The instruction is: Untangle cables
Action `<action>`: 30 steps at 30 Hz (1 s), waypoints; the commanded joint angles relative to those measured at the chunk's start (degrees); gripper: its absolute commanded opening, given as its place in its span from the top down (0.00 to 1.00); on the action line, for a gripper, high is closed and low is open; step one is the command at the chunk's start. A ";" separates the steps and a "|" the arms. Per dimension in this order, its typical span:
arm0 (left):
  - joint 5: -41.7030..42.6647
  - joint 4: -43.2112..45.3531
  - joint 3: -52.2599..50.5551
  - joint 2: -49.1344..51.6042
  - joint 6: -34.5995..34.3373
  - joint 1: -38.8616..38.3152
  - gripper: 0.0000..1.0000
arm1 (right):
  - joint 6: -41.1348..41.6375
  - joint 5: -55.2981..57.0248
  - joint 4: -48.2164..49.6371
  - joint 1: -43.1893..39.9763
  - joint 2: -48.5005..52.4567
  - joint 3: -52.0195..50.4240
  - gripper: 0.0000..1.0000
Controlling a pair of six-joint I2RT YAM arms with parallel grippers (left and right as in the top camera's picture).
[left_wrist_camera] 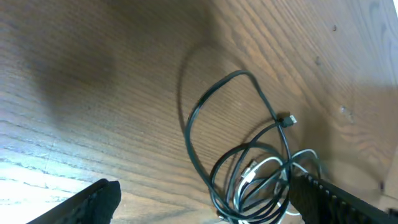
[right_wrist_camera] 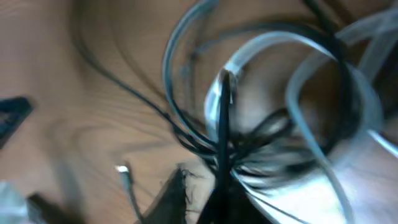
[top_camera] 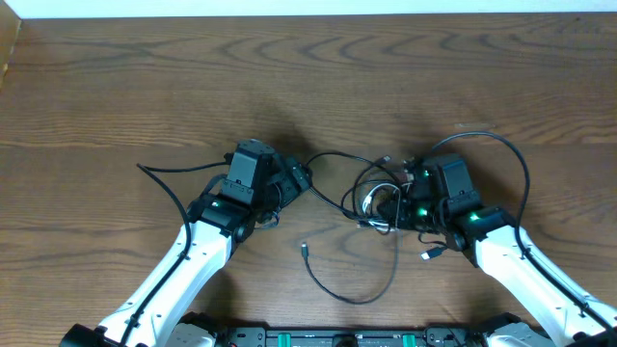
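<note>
The cables [top_camera: 377,197] lie bunched in a knot of black and white loops at the table's middle right. One black strand [top_camera: 359,297] runs down in a wide loop and ends in a plug [top_camera: 304,248]. My right gripper [top_camera: 394,208] sits on the knot. In the blurred right wrist view it [right_wrist_camera: 219,186] is shut, with a black strand [right_wrist_camera: 222,124] and white loops [right_wrist_camera: 323,74] pinched at the jaws. My left gripper [top_camera: 301,179] is just left of the knot. It [left_wrist_camera: 214,208] is open, with the tangle [left_wrist_camera: 261,180] lying near its right finger [left_wrist_camera: 336,200].
Thick black arm cords [top_camera: 516,159] arc out to the left [top_camera: 164,175] and over the right arm. A small plug [top_camera: 429,255] lies beside the right forearm. The table's far edge [top_camera: 308,17] meets a white strip at the top.
</note>
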 commanded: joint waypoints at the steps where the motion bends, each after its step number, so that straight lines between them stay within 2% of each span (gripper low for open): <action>1: -0.79 -0.57 1.27 0.31 1.40 -0.04 0.09 | 2.49 -7.87 5.14 0.11 -0.13 0.96 0.99; 5: 1.05 -1.22 1.27 0.31 3.65 -0.04 0.10 | 2.60 -15.63 13.27 -0.74 -0.13 2.43 0.99; 11: 13.64 -1.20 1.27 0.31 21.31 -0.07 0.09 | 2.97 -24.46 21.24 -1.42 -0.13 2.67 0.99; 13: 16.61 -1.18 1.27 0.31 24.13 -0.07 0.09 | 3.65 -24.63 22.23 -1.40 -0.13 2.67 0.99; 17: 16.70 -0.74 1.27 0.31 21.66 -0.07 0.09 | 5.07 -26.36 23.45 -1.40 -0.13 2.67 0.99; 22: 16.63 0.00 1.27 0.31 8.17 -0.07 0.09 | 5.03 -30.60 28.44 -1.40 -0.13 2.67 0.99; 25: 16.65 1.31 1.27 0.31 2.36 -0.13 0.09 | 5.05 -31.82 30.77 -1.40 -0.13 2.67 0.99; 30: 16.37 6.99 1.27 0.31 -0.28 -2.71 0.09 | 4.94 -32.68 31.43 -1.36 -0.13 2.67 0.99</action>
